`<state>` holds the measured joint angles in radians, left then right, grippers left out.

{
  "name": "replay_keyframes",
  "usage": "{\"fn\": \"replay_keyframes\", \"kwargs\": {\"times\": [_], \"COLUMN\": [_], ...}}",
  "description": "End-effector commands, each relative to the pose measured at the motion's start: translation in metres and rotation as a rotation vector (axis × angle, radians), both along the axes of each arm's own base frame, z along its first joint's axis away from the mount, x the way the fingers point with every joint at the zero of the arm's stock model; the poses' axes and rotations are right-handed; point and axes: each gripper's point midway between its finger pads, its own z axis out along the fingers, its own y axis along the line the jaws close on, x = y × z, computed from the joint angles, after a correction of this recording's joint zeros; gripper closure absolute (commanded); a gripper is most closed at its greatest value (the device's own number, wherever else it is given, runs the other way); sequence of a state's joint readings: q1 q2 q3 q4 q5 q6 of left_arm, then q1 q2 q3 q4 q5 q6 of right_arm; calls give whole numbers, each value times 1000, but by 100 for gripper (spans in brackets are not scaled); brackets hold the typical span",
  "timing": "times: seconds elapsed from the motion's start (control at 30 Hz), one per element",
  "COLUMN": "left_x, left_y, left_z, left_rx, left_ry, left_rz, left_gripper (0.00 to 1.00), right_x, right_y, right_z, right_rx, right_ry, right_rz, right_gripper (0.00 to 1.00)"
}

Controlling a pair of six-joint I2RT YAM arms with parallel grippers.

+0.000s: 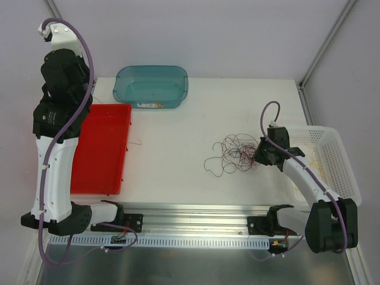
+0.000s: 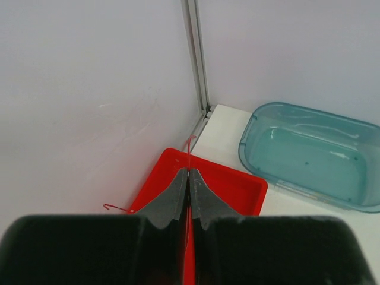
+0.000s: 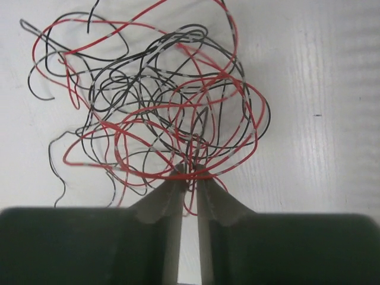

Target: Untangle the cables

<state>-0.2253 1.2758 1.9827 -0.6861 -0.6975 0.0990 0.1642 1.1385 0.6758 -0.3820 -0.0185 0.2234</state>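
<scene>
The cables [image 1: 234,153] lie in a loose tangle of red and black loops on the white table, right of centre. In the right wrist view the tangle [image 3: 160,101] spreads out just ahead of my right gripper [image 3: 190,172]. Its jaws stand a narrow gap apart, with a few red and black strands crossing between the tips. In the top view that gripper [image 1: 256,155] touches the tangle's right edge. My left gripper [image 2: 189,175] is raised high over the far-left corner, shut on one thin red cable [image 2: 189,151] that runs up between its fingers.
A red tray [image 1: 98,148] lies along the left side, directly below the left gripper. A teal plastic tub [image 1: 151,86] stands at the back of the table. A white slatted basket [image 1: 332,160] sits at the right edge, beside the right arm. A metal rail [image 1: 190,214] borders the near edge.
</scene>
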Motion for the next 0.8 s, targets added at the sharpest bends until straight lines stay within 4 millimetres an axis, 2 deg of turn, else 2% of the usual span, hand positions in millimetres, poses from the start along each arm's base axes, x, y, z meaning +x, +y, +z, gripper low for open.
{"fn": "replay_keyframes", "kwargs": {"times": [0.0,0.07,0.1,0.13,0.17,0.2,0.27,0.3,0.4,0.6,0.63,0.7,0.73,0.77], "left_x": [-3,-2,0,2,3,6,8,8,11,21,23,27,28,31], "left_y": [3,7,6,6,4,2,0,-2,-2,13,21,29,42,45], "left_z": [-7,-13,-17,-19,-19,-21,-20,-18,-22,-66,-82,-98,-119,-130], "left_rx": [-38,-49,-51,-60,-64,-69,-78,-80,-87,-93,-127,-148,-171,-187], "left_ry": [-16,-7,4,6,4,7,4,-1,8,114,134,162,198,216], "left_rz": [-20,-11,-19,-21,-30,-45,-55,-62,-64,-20,15,37,81,83], "left_gripper": [100,100,100,100,100,100,100,100,100,100,100,100,100,100], "right_x": [1,-3,-4,-5,-8,-10,-14,-15,-21,-37,-40,-47,-50,-52], "right_y": [15,18,21,23,24,26,28,30,33,40,41,41,41,41], "right_z": [21,25,27,34,36,39,50,53,67,84,87,88,90,90], "right_rx": [33,26,25,24,20,20,18,15,8,18,26,28,30,31], "right_ry": [-33,-37,-44,-64,-66,-73,-93,-101,-132,-160,-171,-167,-182,-177], "right_rz": [99,137,156,178,194,211,237,250,284,345,353,361,364,365], "right_gripper": [81,73,64,60,56,48,41,31,18,6,6,5,5,4]}}
